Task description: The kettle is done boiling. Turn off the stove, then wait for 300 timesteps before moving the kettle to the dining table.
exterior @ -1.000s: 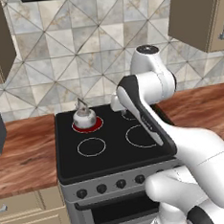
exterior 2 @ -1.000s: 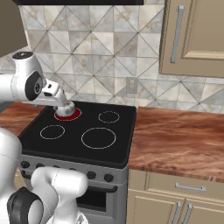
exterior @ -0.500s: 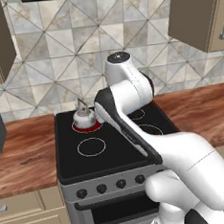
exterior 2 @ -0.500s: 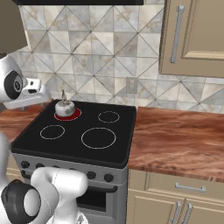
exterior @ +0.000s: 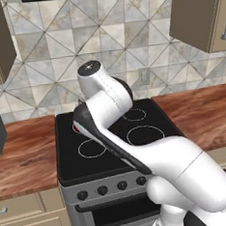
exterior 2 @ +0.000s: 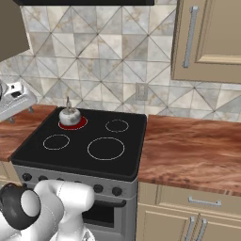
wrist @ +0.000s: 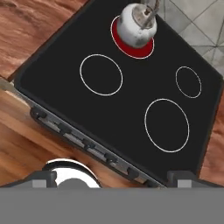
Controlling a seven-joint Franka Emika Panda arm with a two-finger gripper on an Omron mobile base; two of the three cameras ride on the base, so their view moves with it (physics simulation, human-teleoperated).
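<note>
Swung left off your black glass stove [exterior 2: 94,141], the gripper [wrist: 112,177] hovers high, fingers spread wide, empty; squat silvery kettle [wrist: 138,25] sits on the red-glowing back burner [wrist: 119,38].

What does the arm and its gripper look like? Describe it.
The arm is glossy white, built of thick rounded links with dark bands at the joints and a dark disc cap on top. The gripper shows two small dark grey blocky fingertips. No cables are visible, only small white markings on the cap.
</note>
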